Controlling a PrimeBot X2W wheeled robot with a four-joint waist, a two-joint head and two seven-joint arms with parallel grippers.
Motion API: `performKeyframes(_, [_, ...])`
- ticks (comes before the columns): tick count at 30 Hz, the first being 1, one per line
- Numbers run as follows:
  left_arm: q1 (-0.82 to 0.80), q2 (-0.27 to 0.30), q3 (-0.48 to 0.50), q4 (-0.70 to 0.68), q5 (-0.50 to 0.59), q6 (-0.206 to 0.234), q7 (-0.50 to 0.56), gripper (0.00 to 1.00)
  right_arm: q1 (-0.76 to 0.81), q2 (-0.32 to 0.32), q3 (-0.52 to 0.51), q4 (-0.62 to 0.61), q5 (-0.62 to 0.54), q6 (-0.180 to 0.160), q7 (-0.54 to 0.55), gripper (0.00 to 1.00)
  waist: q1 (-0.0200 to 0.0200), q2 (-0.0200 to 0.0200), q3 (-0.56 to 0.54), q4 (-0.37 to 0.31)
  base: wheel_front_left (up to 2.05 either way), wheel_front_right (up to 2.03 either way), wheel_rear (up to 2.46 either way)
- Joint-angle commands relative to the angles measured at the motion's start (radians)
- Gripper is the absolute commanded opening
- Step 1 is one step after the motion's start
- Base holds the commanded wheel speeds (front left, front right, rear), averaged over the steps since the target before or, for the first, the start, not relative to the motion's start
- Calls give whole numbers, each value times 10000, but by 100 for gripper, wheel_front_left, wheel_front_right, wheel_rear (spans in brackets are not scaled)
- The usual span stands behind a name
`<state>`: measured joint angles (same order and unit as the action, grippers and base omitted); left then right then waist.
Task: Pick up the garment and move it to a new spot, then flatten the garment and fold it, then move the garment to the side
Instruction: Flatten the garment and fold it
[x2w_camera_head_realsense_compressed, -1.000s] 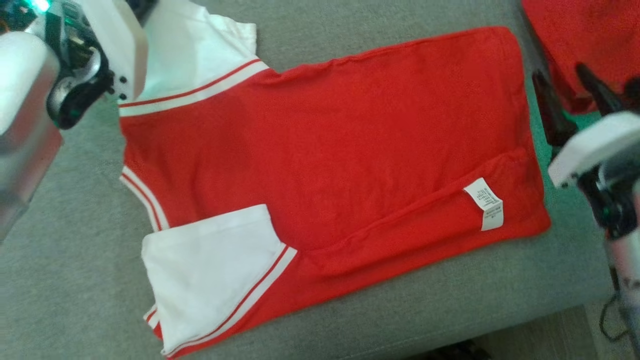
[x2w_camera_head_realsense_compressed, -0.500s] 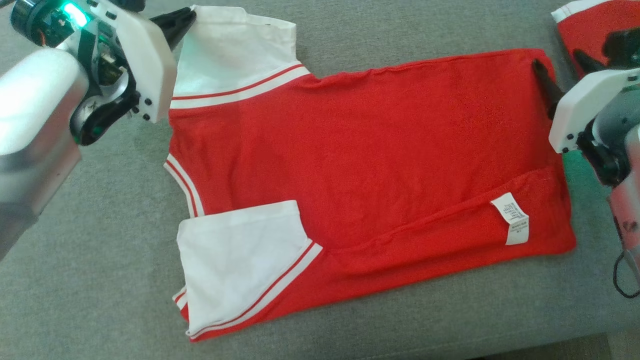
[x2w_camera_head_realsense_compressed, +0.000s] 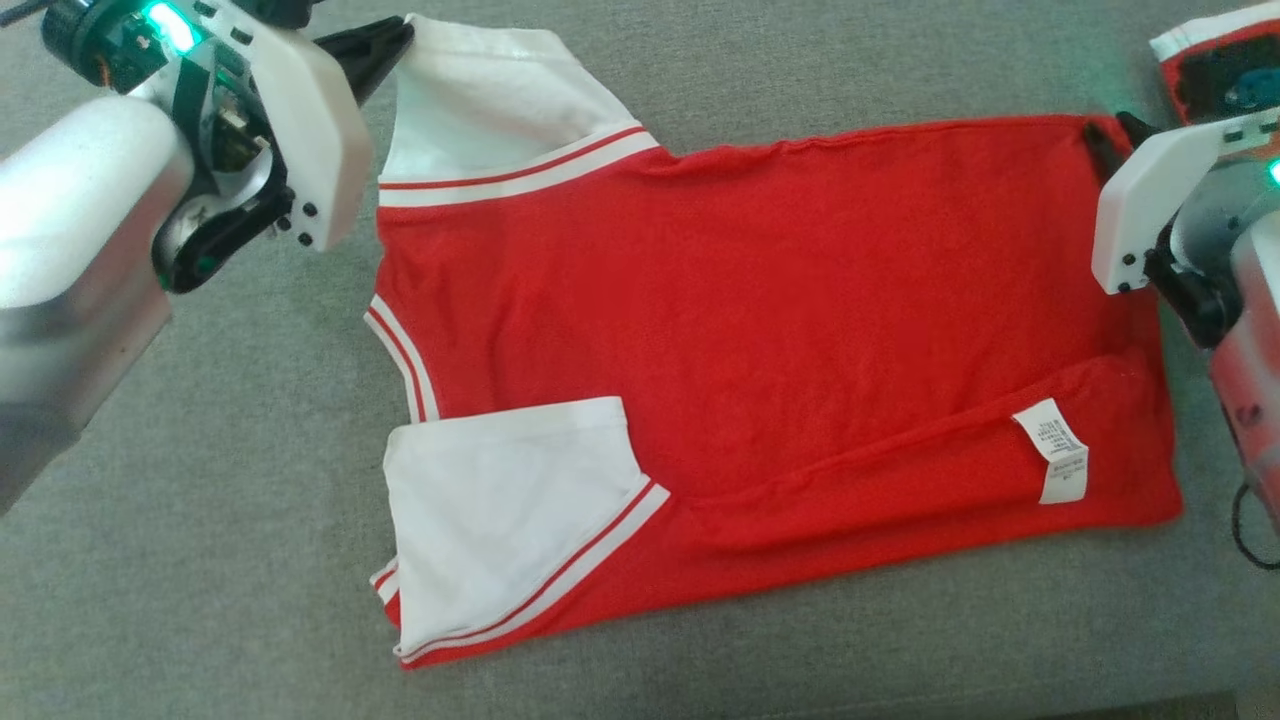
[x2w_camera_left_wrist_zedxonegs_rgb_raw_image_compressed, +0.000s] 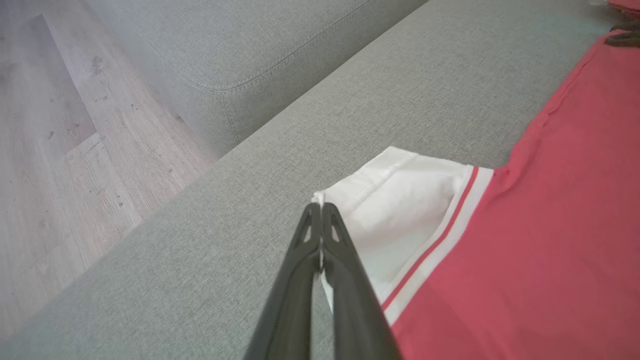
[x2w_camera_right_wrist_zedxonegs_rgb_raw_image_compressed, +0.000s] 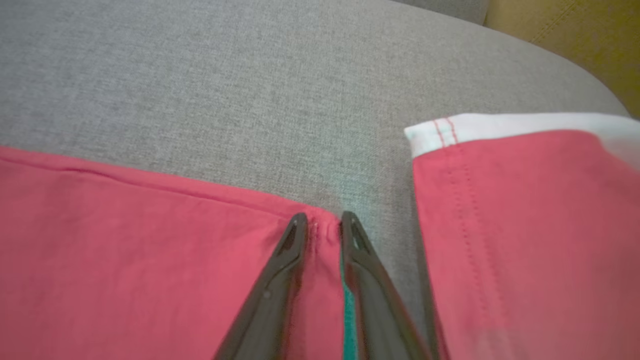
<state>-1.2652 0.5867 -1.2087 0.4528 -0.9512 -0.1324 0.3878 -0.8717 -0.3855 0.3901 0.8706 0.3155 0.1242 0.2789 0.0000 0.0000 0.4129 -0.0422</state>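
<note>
Item: red soft-fabric short-sleeved garment (x2w_camera_head_realsense_compressed: 780, 300) with white sleeves and red-and-white striped trim. It lies flat on a grey coarse-woven sofa cushion (x2w_camera_head_realsense_compressed: 200, 500), its near side folded over. A white printed care label (x2w_camera_head_realsense_compressed: 1055, 450) is exposed near the hem; the print is illegible.

Left gripper (x2w_camera_left_wrist_zedxonegs_rgb_raw_image_compressed: 320, 207): dark tapered fingers clenched on the far white sleeve's corner.

Right gripper (x2w_camera_right_wrist_zedxonegs_rgb_raw_image_compressed: 322, 220): jaws narrowed astride the far hem corner, cloth puckered between the tips; whether the grip is firm cannot be told.

Adjacent: second red garment (x2w_camera_right_wrist_zedxonegs_rgb_raw_image_compressed: 525, 225) with a white band, cut off at the frame edge.
</note>
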Motion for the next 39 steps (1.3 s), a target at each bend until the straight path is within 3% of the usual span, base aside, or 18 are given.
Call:
performKeyframes(1, [-623,398,327,-121,-94,17,-125,0,-184,-105,139,-34,-27,65,56,32,0,0,-19,43,0,0,0])
performKeyframes(2, [-631,395,293,-106,-114,17,-161,0,-236,-120,200,89,-29,65,88,27,0,0,-36,69,0,0,0])
performKeyframes(3, [-641,394,266,-97,-121,17,-228,0,-280,-123,265,180,-8,65,88,10,0,0,-54,90,0,0,0])
performKeyframes(4, [-655,404,243,-96,-102,17,-343,0,-324,-121,309,243,41,65,49,0,0,0,-70,107,0,0,0])
performKeyframes(10, [-842,480,288,273,343,31,-1583,0,-721,-85,319,393,298,65,-794,0,0,0,-128,162,0,0,0])
performKeyframes(21, [-1601,115,777,1893,1330,422,-4284,0,-1676,29,-179,883,594,65,-2700,0,0,0,-157,101,0,0,0])
performKeyframes(31, [-899,-308,695,2028,881,255,-4721,0,-1178,-81,-82,1064,961,65,-3370,0,0,0,-553,497,0,0,0])
performKeyframes(39, [748,380,603,391,584,794,-5219,0,50,-607,13,789,1574,65,-3852,0,0,0,-990,998,0,0,0])
